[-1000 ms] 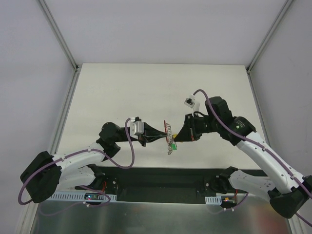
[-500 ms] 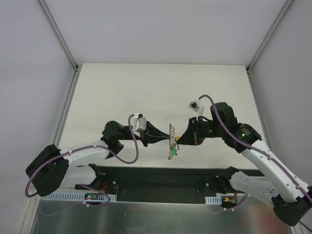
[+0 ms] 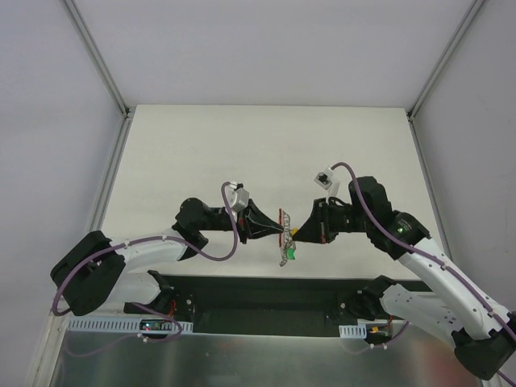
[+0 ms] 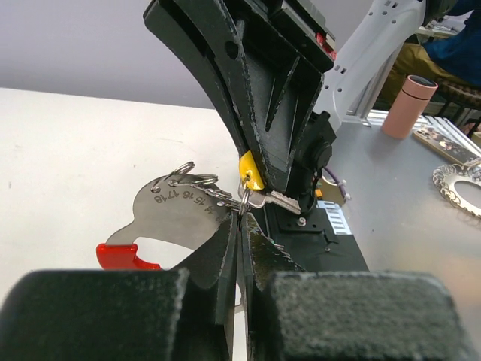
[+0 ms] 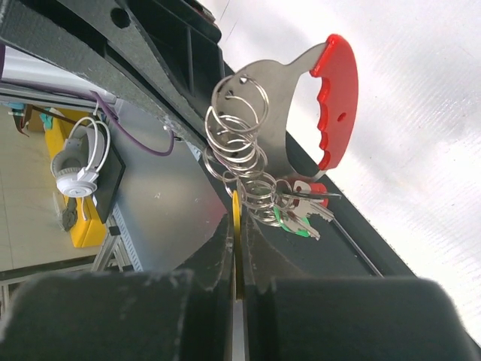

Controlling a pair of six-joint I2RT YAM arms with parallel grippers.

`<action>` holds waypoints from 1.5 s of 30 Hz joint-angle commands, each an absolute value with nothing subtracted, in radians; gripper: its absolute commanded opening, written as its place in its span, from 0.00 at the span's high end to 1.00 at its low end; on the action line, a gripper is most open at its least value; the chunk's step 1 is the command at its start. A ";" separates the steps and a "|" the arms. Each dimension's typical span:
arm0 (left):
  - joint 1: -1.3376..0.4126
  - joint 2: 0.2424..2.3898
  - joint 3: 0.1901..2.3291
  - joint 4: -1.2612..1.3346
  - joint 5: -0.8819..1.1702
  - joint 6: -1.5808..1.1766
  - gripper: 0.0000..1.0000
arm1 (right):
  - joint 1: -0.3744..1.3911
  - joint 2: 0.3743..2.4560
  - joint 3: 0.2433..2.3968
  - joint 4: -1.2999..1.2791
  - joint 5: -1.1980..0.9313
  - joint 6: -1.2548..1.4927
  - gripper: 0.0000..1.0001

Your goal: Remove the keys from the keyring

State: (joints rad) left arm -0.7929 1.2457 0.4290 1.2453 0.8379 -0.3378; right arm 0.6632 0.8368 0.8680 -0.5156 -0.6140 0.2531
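The keys hang as a bunch (image 3: 285,239) in the air between my two grippers, above the table's near edge. My left gripper (image 3: 272,230) is shut on a thin silvery wire keyring (image 4: 244,201) at its fingertips (image 4: 242,218). My right gripper (image 3: 299,232) is shut on the yellow key head (image 5: 235,214), which also shows in the left wrist view (image 4: 250,173). Several linked silvery rings (image 5: 239,143) join a flat metal tag with a red grip (image 5: 334,98). A green-headed key (image 5: 298,220) and a red-headed key (image 5: 302,188) dangle below.
The white table (image 3: 242,153) lies beyond the bunch. The black base rail (image 3: 266,294) and the grey metal shelf (image 3: 266,355) lie under and before it. A pink cup (image 4: 409,105) stands off to the side on that shelf.
Both grippers have drawn a little closer to the near edge and to each other. The bunch has sunk slightly with them. Both grips stay shut.
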 commanded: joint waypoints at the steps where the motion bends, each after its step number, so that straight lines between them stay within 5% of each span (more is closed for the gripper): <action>1: -0.799 1.258 0.482 1.681 0.876 -0.422 1.00 | 0.664 0.808 0.856 -0.456 -0.594 0.296 0.99; 28: -0.746 1.391 0.745 1.681 1.095 -0.500 1.00 | 0.663 0.740 0.756 -0.360 -0.535 0.305 0.99; 45: -0.756 1.416 0.721 1.681 1.065 -0.555 1.00 | 0.663 0.615 0.848 -0.492 -0.390 0.239 0.99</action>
